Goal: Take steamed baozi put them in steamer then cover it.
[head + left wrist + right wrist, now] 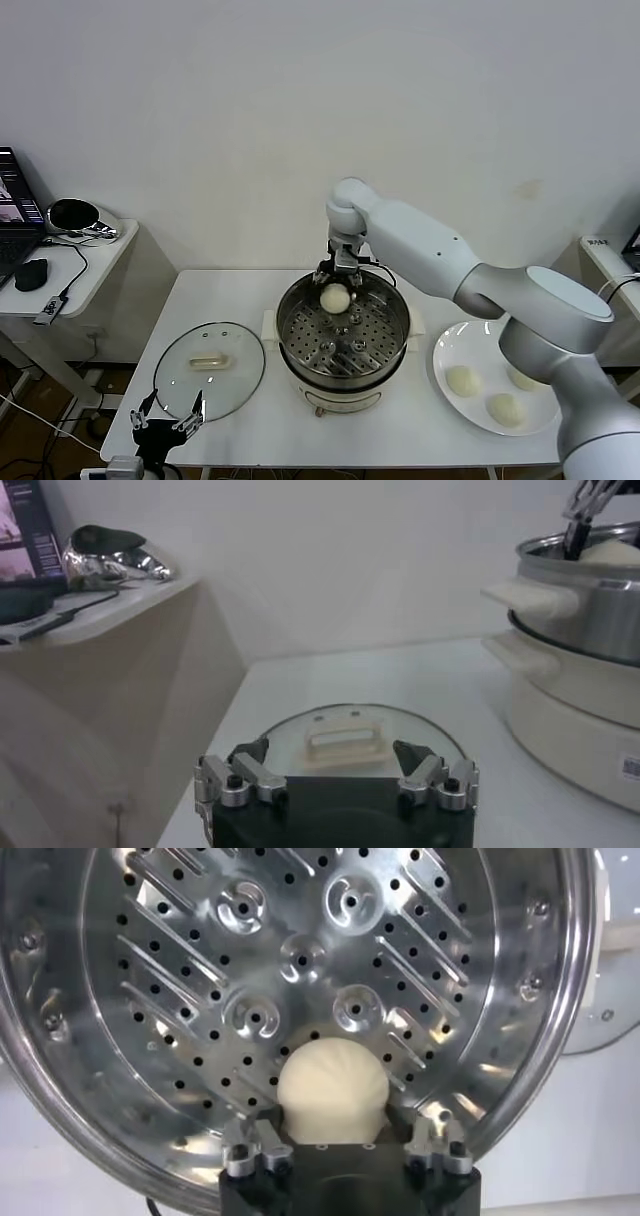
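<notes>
The right claw [338,283] hangs over the far rim of the steamer [343,345], a round pot of shiny stainless steel on a cream-white base with stubby side handles. In the right wrist view its fingers stand spread on either side of a smooth, cream-white baozi [331,1093], a plump dome of dough; whether the pads are touching it cannot be told. That bun sits at the far edge of the perforated tray [300,978], a bright metal disc dotted with small round holes and stamped with raised ribs and swirls.

Three more baozi [463,380] lie on a flat white plate [446,352] on the counter [420,425], just beside the steamer on the robot's right. They are round and matte, near one another.

The cover [209,367], a round clear glass lid with a thin metal rim and a cream-white bar handle, lies flat on the counter on the robot's left, near the steamer but apart from it.

The left claw [169,417] hovers at the counter's near edge by the cover, its fingers spread and holding nothing.

A side table [85,262] on the left carries a laptop [12,215], a mouse and cables.
</notes>
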Robot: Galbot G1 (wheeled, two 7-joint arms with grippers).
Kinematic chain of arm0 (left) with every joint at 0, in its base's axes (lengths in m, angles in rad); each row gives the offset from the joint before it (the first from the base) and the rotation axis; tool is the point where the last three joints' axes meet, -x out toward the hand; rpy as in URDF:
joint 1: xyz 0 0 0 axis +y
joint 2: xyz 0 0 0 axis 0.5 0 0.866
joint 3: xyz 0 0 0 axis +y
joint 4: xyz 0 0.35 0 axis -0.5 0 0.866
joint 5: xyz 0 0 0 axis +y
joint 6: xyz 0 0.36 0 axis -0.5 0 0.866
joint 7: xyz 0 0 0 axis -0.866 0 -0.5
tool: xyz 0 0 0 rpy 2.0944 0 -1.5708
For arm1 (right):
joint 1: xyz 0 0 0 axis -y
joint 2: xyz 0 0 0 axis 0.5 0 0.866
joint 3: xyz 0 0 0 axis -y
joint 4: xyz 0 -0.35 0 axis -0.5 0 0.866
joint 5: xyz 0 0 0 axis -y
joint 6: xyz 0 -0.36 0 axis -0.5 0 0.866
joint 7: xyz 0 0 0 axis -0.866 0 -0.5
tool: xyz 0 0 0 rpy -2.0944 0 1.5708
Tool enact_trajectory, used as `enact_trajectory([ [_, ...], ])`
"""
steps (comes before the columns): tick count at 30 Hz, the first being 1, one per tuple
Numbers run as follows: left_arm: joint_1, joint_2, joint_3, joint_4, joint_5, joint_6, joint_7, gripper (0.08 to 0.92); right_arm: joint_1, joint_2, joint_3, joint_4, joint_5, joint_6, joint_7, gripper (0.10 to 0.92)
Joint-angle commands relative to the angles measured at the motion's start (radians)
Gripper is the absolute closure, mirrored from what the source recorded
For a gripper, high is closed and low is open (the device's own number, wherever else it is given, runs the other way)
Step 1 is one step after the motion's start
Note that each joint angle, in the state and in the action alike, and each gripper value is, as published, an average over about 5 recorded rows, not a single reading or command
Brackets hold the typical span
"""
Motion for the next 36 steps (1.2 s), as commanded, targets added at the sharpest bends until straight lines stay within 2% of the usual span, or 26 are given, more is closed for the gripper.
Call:
enact_trajectory([
  [1,-0.001,-0.001,0.002,0.005,0.003,0.0,0.001,0.177,0.041,-0.105,-0.027,0.155,0.161,-0.2,-0.017,0.209],
  [8,0.008,0.013,0.004,0.005,0.007,0.0,0.002,0.177,0.127,-0.332,-0.031,0.374,0.425,-0.449,-0.039,0.203],
  [11,0.01,0.013,0.001,0.0,0.006,0.0,0.003,0.177,0.162,-0.442,-0.042,0.437,0.562,-0.568,-0.024,0.203],
  [15,0.01,0.019,0.003,0.004,0.003,0.0,0.001,0.177,0.188,-0.57,-0.056,0.49,0.657,-0.733,-0.007,0.203],
  [23,0.009,0.043,0.016,0.01,0.003,0.0,0.002,0.177,0.152,-0.805,-0.056,0.523,0.699,-1.005,-0.04,0.203],
  [28,0.009,0.051,0.017,0.017,0.005,-0.001,0.001,0.177,0.114,-0.874,-0.063,0.557,0.696,-1.106,-0.053,0.203],
  [36,0.012,0.052,0.017,0.011,0.005,-0.001,0.002,0.177,-0.055,-0.908,-0.014,0.621,0.547,-1.171,0.017,0.203],
])
